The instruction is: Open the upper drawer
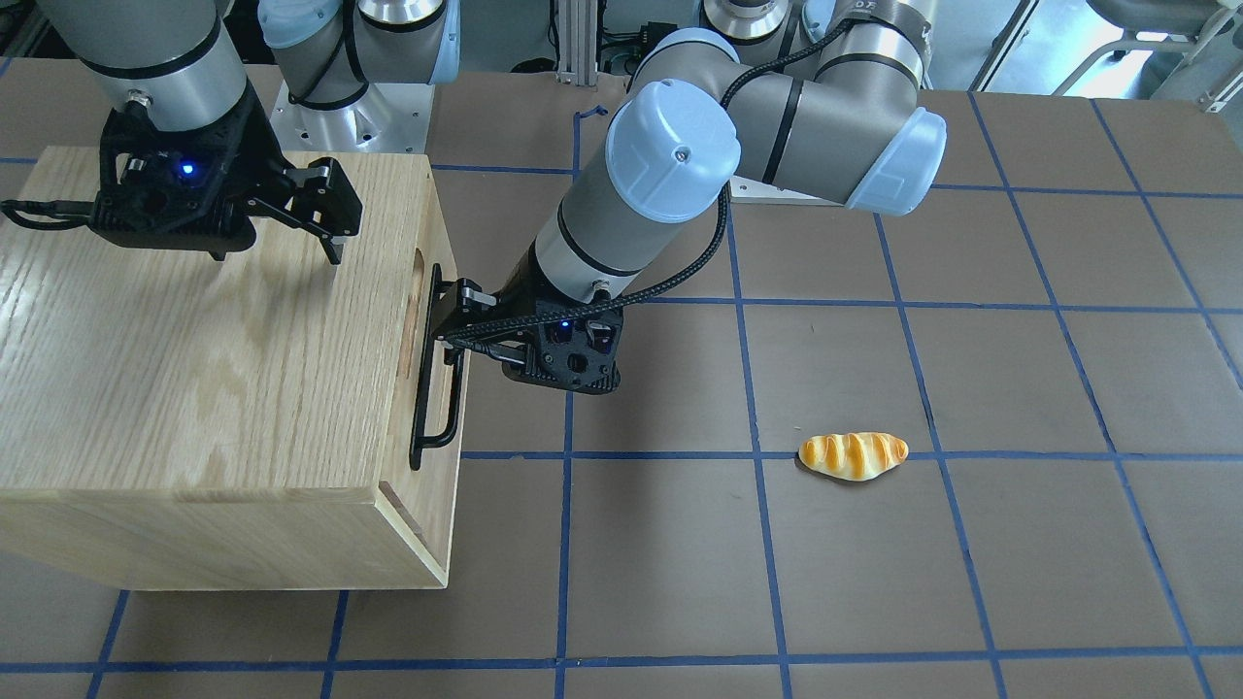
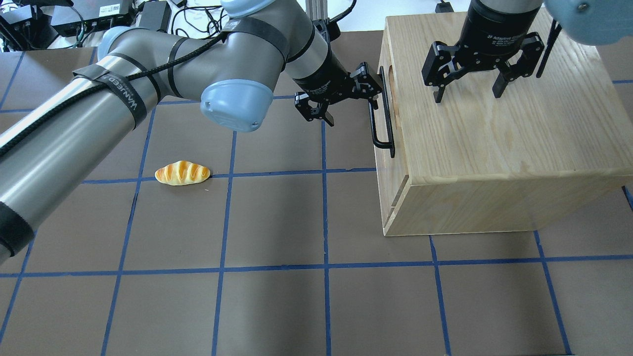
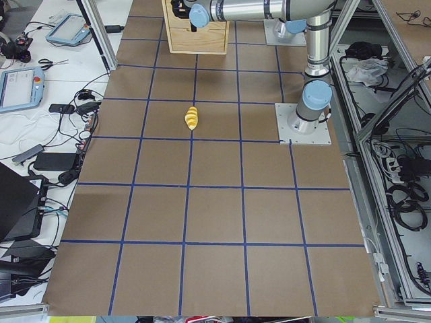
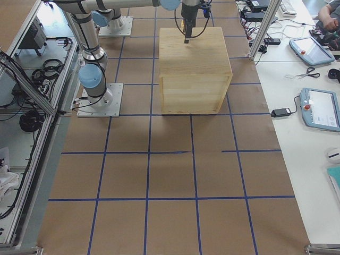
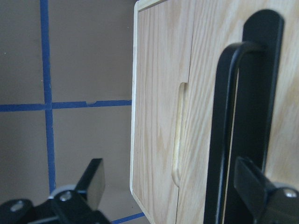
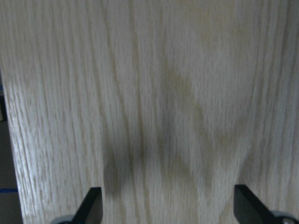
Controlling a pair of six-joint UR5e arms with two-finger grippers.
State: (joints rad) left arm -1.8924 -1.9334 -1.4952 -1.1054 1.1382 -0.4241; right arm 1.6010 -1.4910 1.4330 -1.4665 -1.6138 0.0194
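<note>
At the cabinet's front, the upper drawer is seen shut, its light-wood panel flush with the oak-grain cabinet. A rounded notch is cut near the panel's edge, and a long black metal bar handle stands off the front. The left gripper is held released at the handle's far end, with one finger right at the bar and the other finger out over the surface; nothing is grasped. The right gripper is held spread above the cabinet's flat grained top, grasping nothing. A glossy, ridged golden bread roll is lying well apart from the cabinet on the matte brown surface, which is marked with a blue tape grid.
</note>
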